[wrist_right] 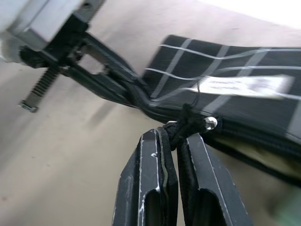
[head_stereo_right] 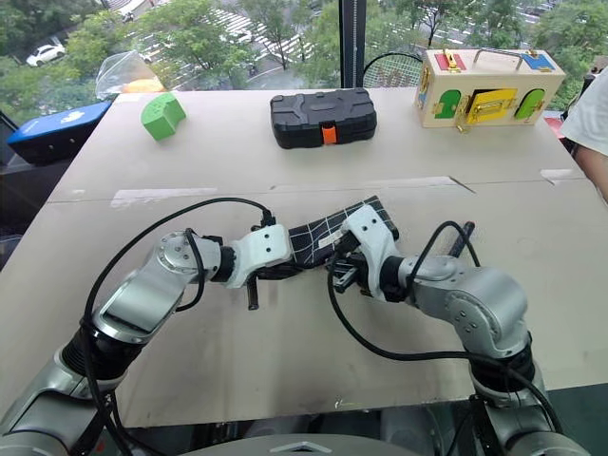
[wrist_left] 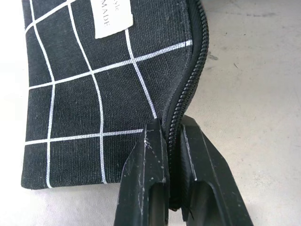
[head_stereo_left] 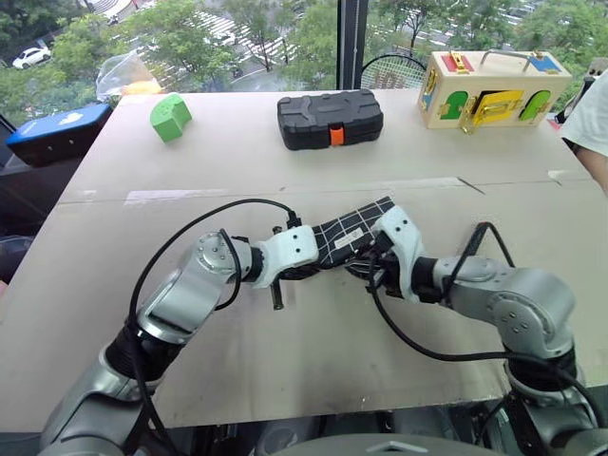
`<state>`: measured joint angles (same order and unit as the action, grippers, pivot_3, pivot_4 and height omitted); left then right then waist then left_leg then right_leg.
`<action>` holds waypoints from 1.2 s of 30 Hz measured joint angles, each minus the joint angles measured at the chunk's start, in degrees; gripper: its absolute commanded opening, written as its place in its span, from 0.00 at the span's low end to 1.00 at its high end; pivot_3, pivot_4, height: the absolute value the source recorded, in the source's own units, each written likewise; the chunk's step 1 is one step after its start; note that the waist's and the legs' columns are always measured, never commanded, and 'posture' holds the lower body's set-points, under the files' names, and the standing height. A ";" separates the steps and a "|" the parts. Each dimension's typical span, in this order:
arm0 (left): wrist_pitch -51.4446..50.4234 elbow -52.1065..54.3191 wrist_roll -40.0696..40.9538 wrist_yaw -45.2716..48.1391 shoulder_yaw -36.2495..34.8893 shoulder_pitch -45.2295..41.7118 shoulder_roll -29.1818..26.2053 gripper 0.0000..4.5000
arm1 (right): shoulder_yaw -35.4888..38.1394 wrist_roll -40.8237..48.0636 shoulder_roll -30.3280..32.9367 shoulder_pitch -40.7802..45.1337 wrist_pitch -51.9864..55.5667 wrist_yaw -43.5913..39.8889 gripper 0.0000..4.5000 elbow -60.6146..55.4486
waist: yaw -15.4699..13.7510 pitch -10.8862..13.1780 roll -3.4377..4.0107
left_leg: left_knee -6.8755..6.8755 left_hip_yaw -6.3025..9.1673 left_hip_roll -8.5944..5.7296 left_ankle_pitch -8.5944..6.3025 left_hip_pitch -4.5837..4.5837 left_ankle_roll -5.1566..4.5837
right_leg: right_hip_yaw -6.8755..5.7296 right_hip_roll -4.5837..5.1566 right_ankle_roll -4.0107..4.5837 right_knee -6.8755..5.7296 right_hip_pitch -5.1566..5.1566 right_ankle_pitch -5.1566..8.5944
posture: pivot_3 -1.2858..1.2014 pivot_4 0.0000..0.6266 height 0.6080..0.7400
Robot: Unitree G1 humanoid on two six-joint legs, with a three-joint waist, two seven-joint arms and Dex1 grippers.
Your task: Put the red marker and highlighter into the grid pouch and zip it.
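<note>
- The flat black fabric grid pouch [wrist_left: 94, 94] with white grid lines and a small white label [wrist_left: 112, 18] lies near the middle of the pale worktop [head_stereo_left: 313, 351], held between the two arms.
- The left end effector [wrist_left: 171, 136] is clenched on the pouch's zipper edge at one end, its two black fingers [wrist_left: 146, 174] pinching the closed black zipper teeth [wrist_left: 195, 70] between them.
- The right end effector [wrist_right: 171, 136] is clenched on the black zipper pull cord [wrist_right: 186, 120], just beside the small shiny metal slider [wrist_right: 210, 123].
- In the right wrist view the zipper beyond the slider is open a little, with something pale showing inside; what it is cannot be told.
- In that same view the left end effector grips the pouch's far end.
- At the far side of the worktop stand a green block [head_stereo_left: 170, 117], a black hard plastic case with an orange latch [head_stereo_left: 330, 119], and a pale wooden box with coloured doors and latches [head_stereo_left: 491, 88].
- A dark blue flat object [head_stereo_left: 55, 131] lies off the worktop's far left corner.
- A person's arm in a white sleeve [head_stereo_left: 591, 119] shows at the right edge.
</note>
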<state>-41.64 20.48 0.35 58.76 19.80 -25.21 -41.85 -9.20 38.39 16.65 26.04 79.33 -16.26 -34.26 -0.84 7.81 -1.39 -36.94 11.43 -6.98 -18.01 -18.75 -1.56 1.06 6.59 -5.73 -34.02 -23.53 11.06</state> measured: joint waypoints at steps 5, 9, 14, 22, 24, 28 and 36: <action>-0.91 -0.72 0.37 -0.37 0.00 -0.50 0.62 0.00 | 0.01 0.01 -0.30 0.00 -0.44 -0.42 0.02 0.61 | 0.08 0.00 0.00 | -0.02 0.00 -0.01 0.00 0.00 0.00 | 0.01 0.00 0.00 -0.01 0.00 0.00 | 0.52 0.24 1.00; -1.81 -0.72 0.92 -0.54 0.00 -0.57 0.85 0.00 | 0.54 0.89 -0.16 -0.02 -0.46 -2.01 0.02 0.61 | 0.07 0.00 0.00 | -0.03 0.00 -0.01 0.00 0.00 0.00 | 0.01 0.00 0.00 -0.02 0.00 0.00 | 0.52 0.24 1.00; -3.04 -0.72 1.09 -1.33 0.01 -1.14 1.51 0.00 | 1.27 1.86 -1.33 0.22 -1.02 -3.36 0.02 2.18 | 0.14 0.00 0.00 | -0.04 -0.01 -0.01 0.00 0.00 0.00 | 0.01 0.00 0.00 -0.03 0.00 -0.01 | 0.52 0.24 1.00; -4.75 -0.70 1.59 -2.87 0.57 -1.70 2.56 0.00 | -0.17 2.36 -2.08 2.19 -2.81 -6.52 0.02 5.68 | 0.07 0.00 0.00 | -0.05 0.00 -0.01 0.00 -0.01 0.00 | 0.01 0.00 0.01 -0.03 0.00 -0.01 | 0.52 0.24 1.00; -5.24 -0.67 1.84 -3.15 0.57 -1.71 2.68 0.00 | -0.03 2.45 -1.13 2.19 -2.93 -7.13 0.02 5.68 | 0.09 0.00 0.00 | -0.06 -0.01 -0.01 0.00 -0.01 0.00 | 0.01 0.00 0.01 -0.03 0.00 -0.01 | 0.52 0.24 1.00; -5.88 -0.67 2.16 -4.10 0.57 -1.66 2.74 0.00 | -0.64 1.84 -1.06 2.47 -4.54 -7.55 0.02 7.69 | 0.18 0.00 0.00 | -0.07 -0.01 -0.01 0.00 0.00 0.00 | 0.01 0.00 0.01 -0.06 0.00 -0.01 | 0.52 0.24 1.00; -6.81 -0.67 3.23 -5.56 -0.07 -1.66 3.00 0.00 | -3.49 -0.30 -1.23 3.21 -8.84 -8.85 0.02 10.71 | 0.09 -0.01 0.00 | -0.08 -0.01 -0.01 0.00 -0.01 0.01 | 0.01 0.00 0.01 -0.05 0.00 -0.01 | 0.52 0.24 1.00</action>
<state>-48.45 19.81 3.58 53.20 19.73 -26.88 -38.85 -12.70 38.09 15.43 29.26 70.49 -25.11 -23.55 -0.75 7.80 -1.39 -37.03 11.42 -6.99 -18.02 -18.76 -1.55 1.07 6.59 -5.71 -34.07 -23.53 11.05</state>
